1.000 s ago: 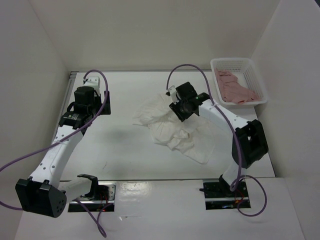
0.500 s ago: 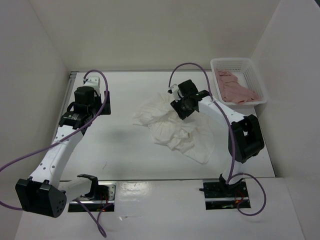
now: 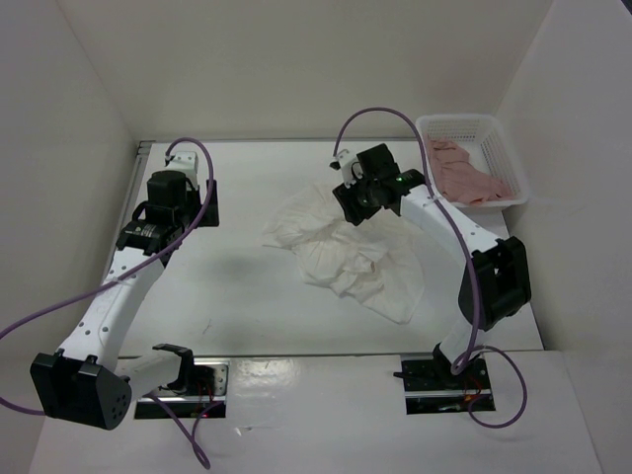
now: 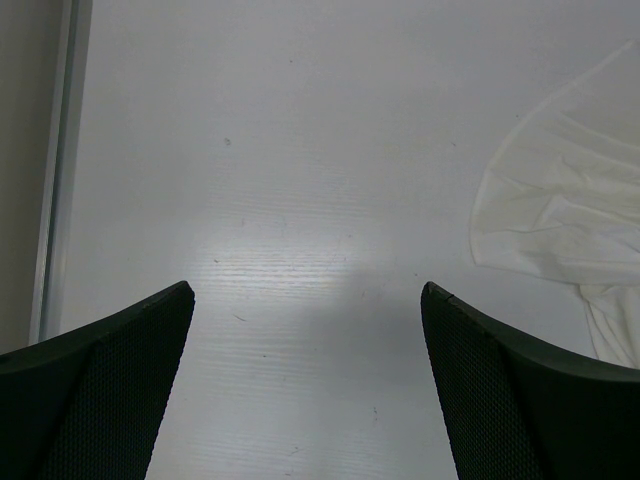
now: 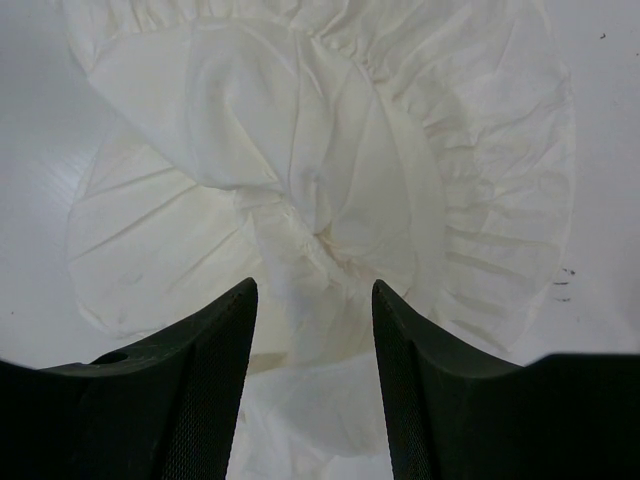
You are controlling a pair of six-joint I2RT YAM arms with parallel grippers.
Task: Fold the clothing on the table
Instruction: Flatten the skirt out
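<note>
Clothing [image 3: 348, 259], plain white, on table [image 3: 247, 296]

left arm stretched forward | left gripper [image 4: 305, 290] spread wide | right arm bent | right gripper [image 5: 315, 285] parted

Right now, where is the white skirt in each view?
Top external: the clothing lies crumpled right of centre, under the right arm.
Left wrist: the clothing shows only an edge at the right border.
Right wrist: the clothing fills most of the picture.
Shared landmark: the table, bare white around it.
</note>
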